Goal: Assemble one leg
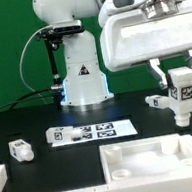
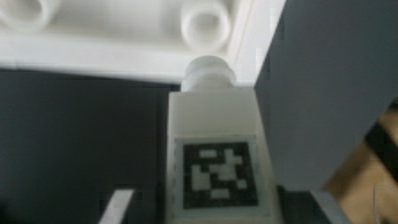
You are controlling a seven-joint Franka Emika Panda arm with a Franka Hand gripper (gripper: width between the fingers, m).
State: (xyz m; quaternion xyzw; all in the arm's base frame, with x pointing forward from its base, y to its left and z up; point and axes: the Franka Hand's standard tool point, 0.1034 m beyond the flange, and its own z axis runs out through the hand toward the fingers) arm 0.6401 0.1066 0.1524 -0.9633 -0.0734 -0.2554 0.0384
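My gripper [image 1: 181, 86] is shut on a leg [image 1: 182, 95], a small white post with a black-and-white tag. It holds the leg upright above the table at the exterior view's right, over the far right part of the large white tray-like piece [image 1: 156, 161]. In the wrist view the leg [image 2: 217, 150] runs out from between my fingers [image 2: 125, 205], and its rounded tip is close to the white piece [image 2: 89, 45] and its round holes. Three other legs lie on the black table: one [image 1: 156, 101] beside my gripper, one [image 1: 58, 134] by the marker board, one [image 1: 20, 149] at the left.
The marker board [image 1: 95, 132] lies flat in the middle of the table. The robot base [image 1: 80, 71] stands behind it with cables. Another white part [image 1: 1, 181] shows at the exterior view's lower left edge. A green wall is behind.
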